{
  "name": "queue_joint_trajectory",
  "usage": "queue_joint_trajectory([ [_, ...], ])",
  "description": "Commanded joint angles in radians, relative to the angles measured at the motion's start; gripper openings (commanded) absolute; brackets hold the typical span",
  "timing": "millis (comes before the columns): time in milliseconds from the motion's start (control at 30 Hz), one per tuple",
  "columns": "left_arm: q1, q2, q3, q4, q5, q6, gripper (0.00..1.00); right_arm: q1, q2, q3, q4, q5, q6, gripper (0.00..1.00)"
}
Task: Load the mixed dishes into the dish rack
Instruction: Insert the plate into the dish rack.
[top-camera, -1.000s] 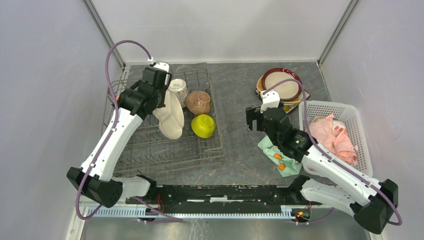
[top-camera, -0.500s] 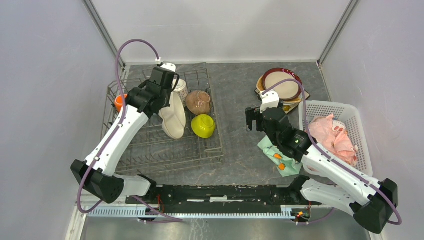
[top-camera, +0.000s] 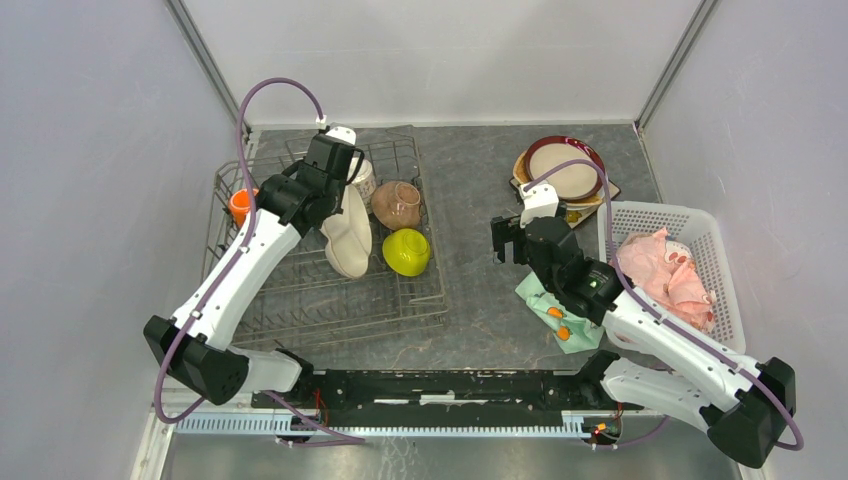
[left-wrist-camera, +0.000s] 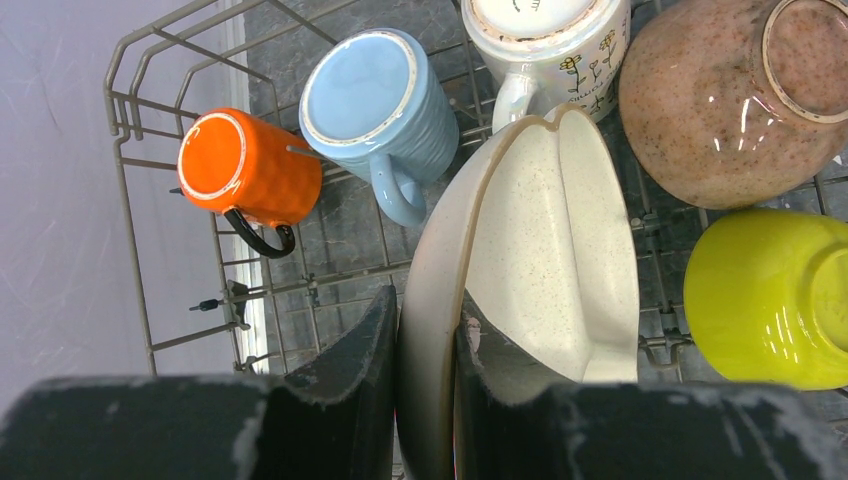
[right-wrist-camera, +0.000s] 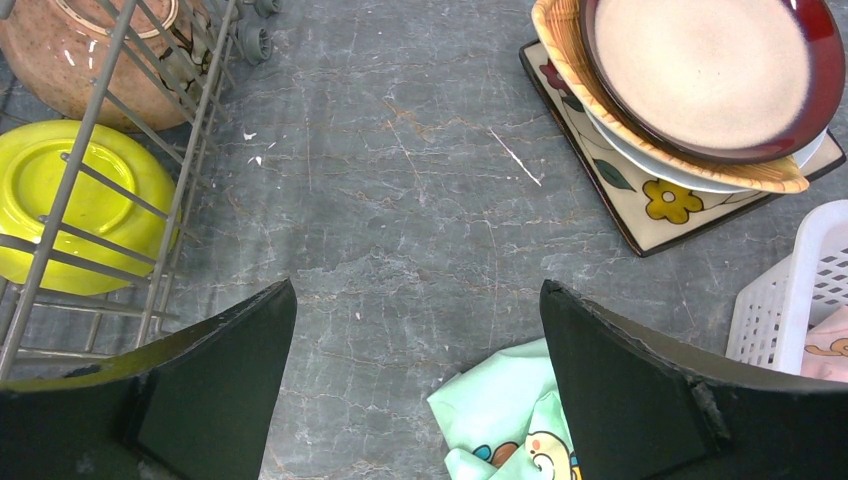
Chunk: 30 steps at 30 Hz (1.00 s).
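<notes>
Biggest thing here is the grey wire dish rack (top-camera: 310, 295). Well off to the rack's right there's a white perforated basket (top-camera: 700, 225) with a pink cloth (top-camera: 665, 270) in it. Also right of the rack, the red-rimmed plate (right-wrist-camera: 715, 70) tops a stack with the white plate (right-wrist-camera: 690, 180) and the woven tan plate (right-wrist-camera: 562, 45).

Inside the rack, the cream three-section plate (left-wrist-camera: 545, 250) stands on edge, with the left gripper (left-wrist-camera: 425, 330) pinching its rim. In the rack on its right are the tan bowl (left-wrist-camera: 720, 100) and the lime-green bowl (left-wrist-camera: 770, 300), bottoms showing. In the rack's back-left are the orange mug (left-wrist-camera: 245, 165), the light-blue mug (left-wrist-camera: 375, 90) and the white patterned mug (left-wrist-camera: 545, 40), all upside down.

The right gripper (right-wrist-camera: 415, 290) hovers just right of the rack, spread wide and holding nothing.
</notes>
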Motion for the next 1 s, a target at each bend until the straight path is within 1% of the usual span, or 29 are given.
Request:
queue_joint_trajectory([
  [0,-0.008,0.009,0.036,0.132,0.017,0.008,0.21,-0.003,-0.022,-0.009,0.042,0.01,-0.002,0.98],
  [67,-0.008,0.016,0.036,0.131,0.044,0.001,0.24,-0.003,-0.021,-0.008,0.043,0.009,-0.002,0.98],
  [133,-0.008,0.021,0.038,0.131,0.076,-0.01,0.3,-0.004,-0.022,-0.009,0.041,0.009,-0.002,0.98],
  [267,-0.008,0.025,0.041,0.132,0.12,-0.029,0.34,-0.002,-0.027,-0.012,0.041,0.01,-0.004,0.98],
  [367,-0.008,0.027,0.04,0.132,0.133,-0.034,0.38,-0.003,-0.027,-0.013,0.041,0.01,-0.004,0.98],
  [633,-0.008,0.031,0.023,0.132,0.169,-0.065,0.44,-0.003,-0.026,-0.015,0.041,0.01,-0.006,0.98],
  [833,-0.008,0.034,0.002,0.132,0.153,-0.081,0.46,-0.003,-0.033,-0.016,0.038,0.008,-0.004,0.98],
  [967,-0.008,0.024,-0.003,0.127,0.159,-0.096,0.5,-0.003,-0.038,-0.016,0.033,0.009,-0.005,0.98],
])
